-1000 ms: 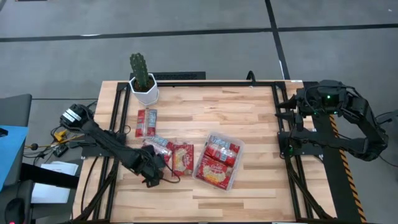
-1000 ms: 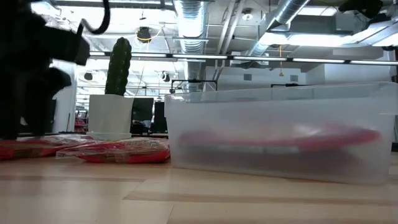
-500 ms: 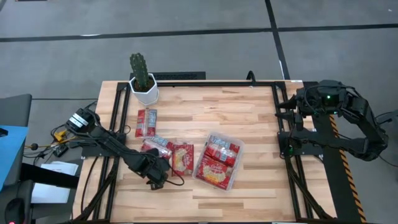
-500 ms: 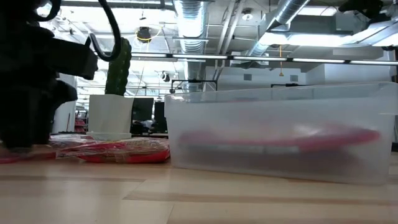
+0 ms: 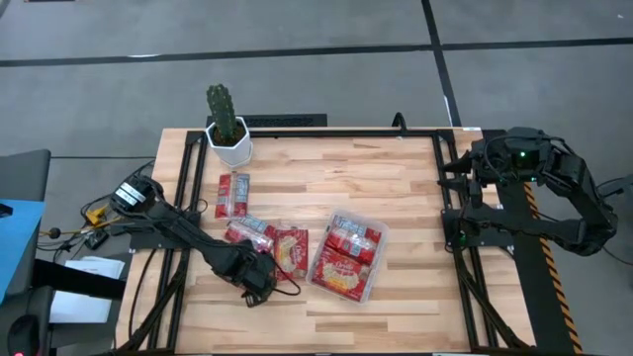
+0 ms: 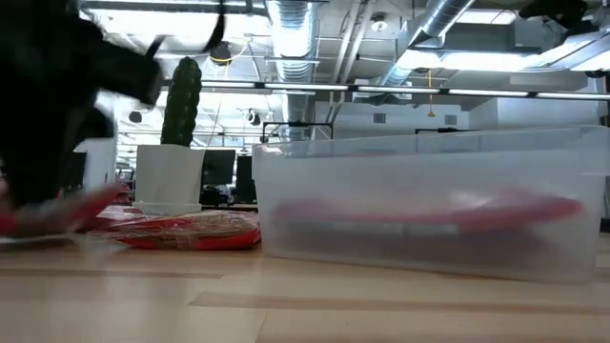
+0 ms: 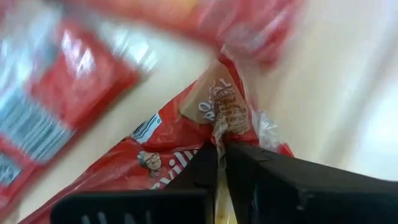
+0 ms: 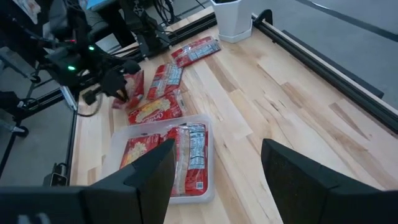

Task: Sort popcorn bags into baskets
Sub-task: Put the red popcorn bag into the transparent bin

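left hand pinches a bag, most of the sorting still ahead

the left hand [image 5: 255, 277] is low over the near-left part of the desk [image 5: 396, 198], just left of the clear basket [image 5: 368, 289]. in its wrist view the two dark fingers [image 7: 205, 163] are closed narrow on the crimped edge of a red popcorn bag [image 7: 186, 143], so this bag is gripped, though i cannot tell whether it is fully off the wood. in the low view the arm is a dark shape at the far left, with a red packet edge [image 6: 67, 214] beside it.

the basket sits right of the desk's middle and already holds red bags: a larger one with a yellow-cream picture [image 5: 344, 276] and at least one more [image 5: 353, 240] lying by it. the exact number inside is hard to read.

outside the basket there are three loose bags besides the gripped one: a squarish one [image 5: 291, 251] just left of the basket, a smaller oblong one [image 5: 251, 230] beside that, and another oblong one [image 5: 233, 194] further back, near the white cactus pot [image 5: 229, 146].

the right hand [image 8: 211, 155] waits well off to the right over the frame, its fingers spread wide and holding nothing.

my reading: the job is under half done. the gripped bag needs carrying right and dropping in, then three more remain.
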Controlling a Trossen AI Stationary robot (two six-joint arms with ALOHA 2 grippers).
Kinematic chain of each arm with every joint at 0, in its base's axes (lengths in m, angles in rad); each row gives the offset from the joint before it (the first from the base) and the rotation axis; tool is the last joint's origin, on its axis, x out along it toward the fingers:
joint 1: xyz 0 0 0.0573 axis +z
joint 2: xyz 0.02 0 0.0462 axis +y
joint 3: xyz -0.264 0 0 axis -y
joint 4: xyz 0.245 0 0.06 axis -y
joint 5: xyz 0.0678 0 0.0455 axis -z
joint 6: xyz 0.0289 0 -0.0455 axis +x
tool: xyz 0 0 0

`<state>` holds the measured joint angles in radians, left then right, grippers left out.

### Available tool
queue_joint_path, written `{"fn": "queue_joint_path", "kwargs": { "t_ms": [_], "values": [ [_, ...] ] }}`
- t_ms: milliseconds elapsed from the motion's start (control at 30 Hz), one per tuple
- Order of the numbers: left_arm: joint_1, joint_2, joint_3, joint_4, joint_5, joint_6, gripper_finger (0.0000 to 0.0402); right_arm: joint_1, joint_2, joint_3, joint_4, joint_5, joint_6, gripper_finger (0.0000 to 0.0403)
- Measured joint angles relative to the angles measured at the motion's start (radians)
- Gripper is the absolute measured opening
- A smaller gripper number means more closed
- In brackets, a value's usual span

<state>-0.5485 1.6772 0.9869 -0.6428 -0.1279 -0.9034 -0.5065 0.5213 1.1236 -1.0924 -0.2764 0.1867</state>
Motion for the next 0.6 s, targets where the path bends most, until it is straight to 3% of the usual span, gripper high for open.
{"fn": "queue_joint_path", "kwargs": {
  "t_ms": [333,600],
  "values": [
    [0.062,-0.003,0.223,-0.117,-0.141,0.083,0.0,0.0,0.0,0.0,0.0,0.0,-0.001,0.026],
    [0.219,-0.004,0.372,-0.085,-0.198,0.313,0.0,0.0,0.0,0.0,0.0,0.0,-0.003,0.026]
  ]
}}
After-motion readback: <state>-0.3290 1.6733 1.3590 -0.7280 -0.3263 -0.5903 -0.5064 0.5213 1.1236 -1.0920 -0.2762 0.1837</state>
